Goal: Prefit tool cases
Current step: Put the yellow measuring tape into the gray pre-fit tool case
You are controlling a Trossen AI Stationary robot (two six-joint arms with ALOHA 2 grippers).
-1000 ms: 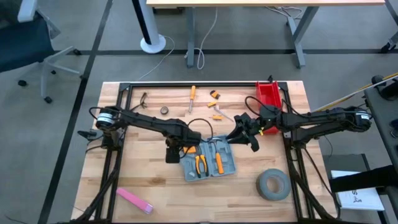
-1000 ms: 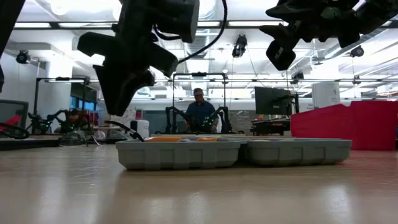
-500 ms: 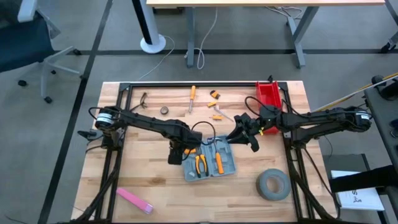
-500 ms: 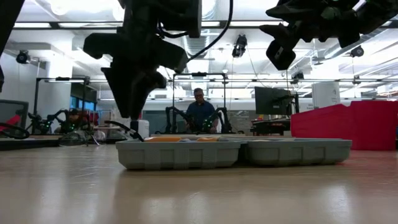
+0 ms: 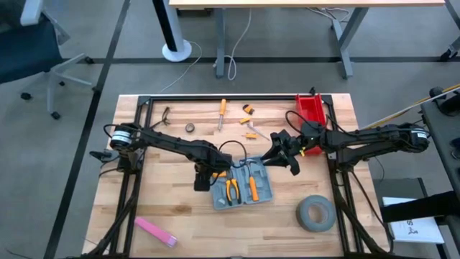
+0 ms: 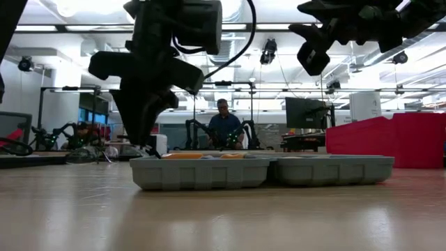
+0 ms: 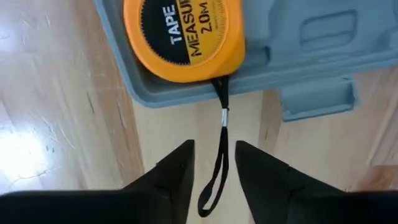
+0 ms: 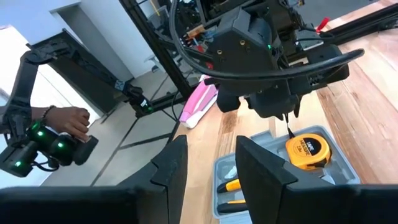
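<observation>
The blue-grey tool case (image 5: 243, 187) lies open and flat on the table, both halves side by side (image 6: 265, 171). It holds an orange tape measure (image 7: 183, 34), orange-handled pliers (image 5: 231, 190) and a hammer. The measure's black strap (image 7: 219, 155) trails over the case's edge onto the wood. My left gripper (image 5: 202, 179) hovers open just left of the case (image 6: 143, 136); the strap loop lies between its fingertips (image 7: 214, 144), apart from both. My right gripper (image 5: 279, 155) hangs open above the table, beyond the case's far right corner (image 6: 313, 59).
A red bin (image 5: 310, 109) stands at the far right, with a grey tape roll (image 5: 315, 214) near right and a pink object (image 5: 154, 232) near left. A screwdriver (image 5: 222, 114) and small parts (image 5: 249, 110) lie along the far edge. A person (image 6: 223, 125) is in the room beyond.
My left gripper has moved a little toward the case and down, staying above the table. The case and the right arm have kept still.
</observation>
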